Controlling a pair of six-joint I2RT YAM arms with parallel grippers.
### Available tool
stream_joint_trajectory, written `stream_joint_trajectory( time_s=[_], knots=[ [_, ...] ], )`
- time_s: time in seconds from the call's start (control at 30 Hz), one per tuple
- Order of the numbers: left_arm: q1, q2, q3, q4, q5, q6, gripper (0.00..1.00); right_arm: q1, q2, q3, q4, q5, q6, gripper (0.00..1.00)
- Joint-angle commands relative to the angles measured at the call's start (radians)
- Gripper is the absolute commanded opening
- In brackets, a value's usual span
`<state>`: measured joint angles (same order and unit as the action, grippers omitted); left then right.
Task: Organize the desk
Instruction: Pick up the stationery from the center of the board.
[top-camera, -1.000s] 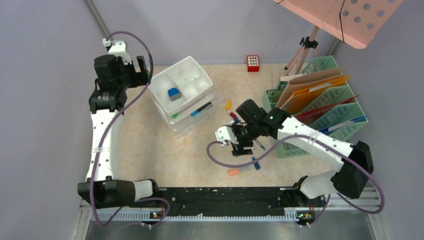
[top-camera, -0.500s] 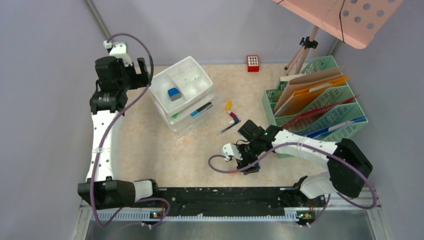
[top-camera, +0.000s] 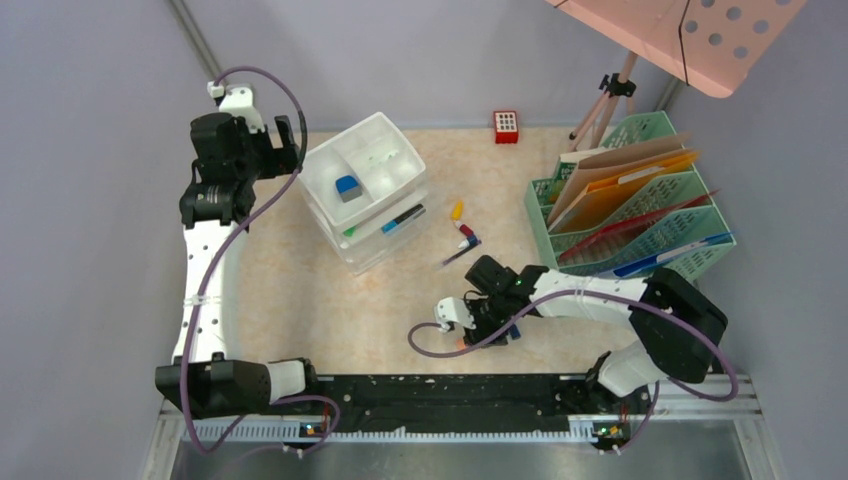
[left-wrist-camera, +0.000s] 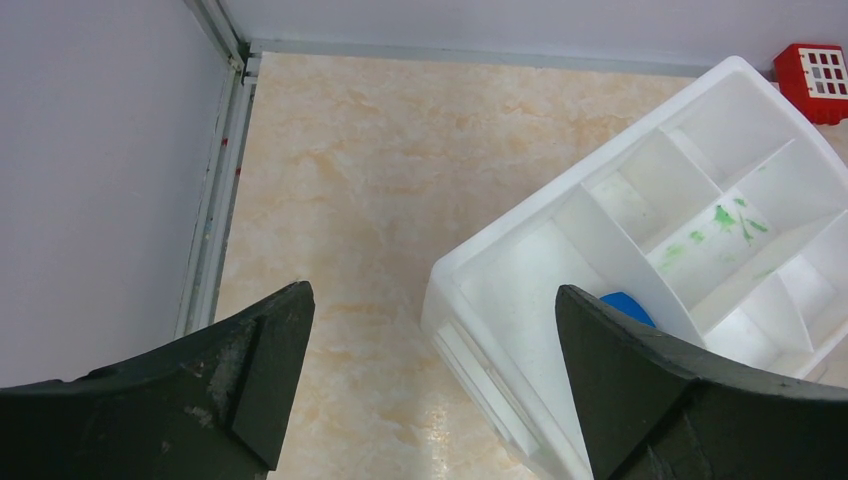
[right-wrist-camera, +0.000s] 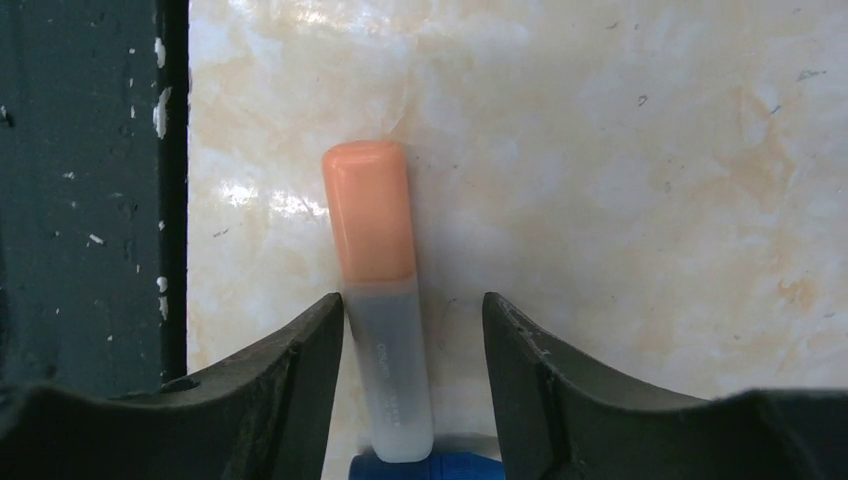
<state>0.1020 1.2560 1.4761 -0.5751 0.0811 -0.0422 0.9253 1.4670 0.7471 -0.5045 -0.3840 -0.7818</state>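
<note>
R gripper (right-wrist-camera: 412, 305) straddles orange-capped clear plastic marker pen (right-wrist-camera: 368, 220), jaws part-closed, gap on one side, not clamped yet. Pen lies flat on beige marbled bench (right-wrist-camera: 650, 150), just beside black rail (right-wrist-camera: 80, 200). Best bet: centre up, squeeze gently, lift straight. L gripper (left-wrist-camera: 430, 300) wide, empty, left of white compartment tray (left-wrist-camera: 520, 215).

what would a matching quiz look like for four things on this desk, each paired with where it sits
Things
1. orange-capped marker
2. red block
3. blue object
4. folders

Places
A. standing in the green mesh rack
B. lying on the desk between the right fingers
C. close to the back wall
D. in a top compartment of the white drawer unit

Pairs: 1-B, 2-C, 3-D, 4-A
</note>
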Motion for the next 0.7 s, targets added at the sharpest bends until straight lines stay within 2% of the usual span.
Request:
stream_joint_trajectory(
  time_s=[0.0,0.3,0.43,0.67],
  knots=[
    [0.004,-0.024,0.012,0.057,-0.001,0.005,0.96,0.056,0.006,-0.038,0.069,0.058,0.050,0.50],
    [0.005,-0.029,0.013,0.056,-0.005,0.008,0.97,0.115,0.027,0.013,0.050,0.081,0.085,0.17],
    [0.003,-0.031,0.016,0.051,-0.009,0.015,0.97,0.115,0.037,0.141,-0.024,0.093,0.043,0.11],
    [0.004,-0.033,0.019,0.050,-0.034,0.033,0.98,0.115,0.073,0.480,-0.190,0.192,-0.104,0.05]
  ],
)
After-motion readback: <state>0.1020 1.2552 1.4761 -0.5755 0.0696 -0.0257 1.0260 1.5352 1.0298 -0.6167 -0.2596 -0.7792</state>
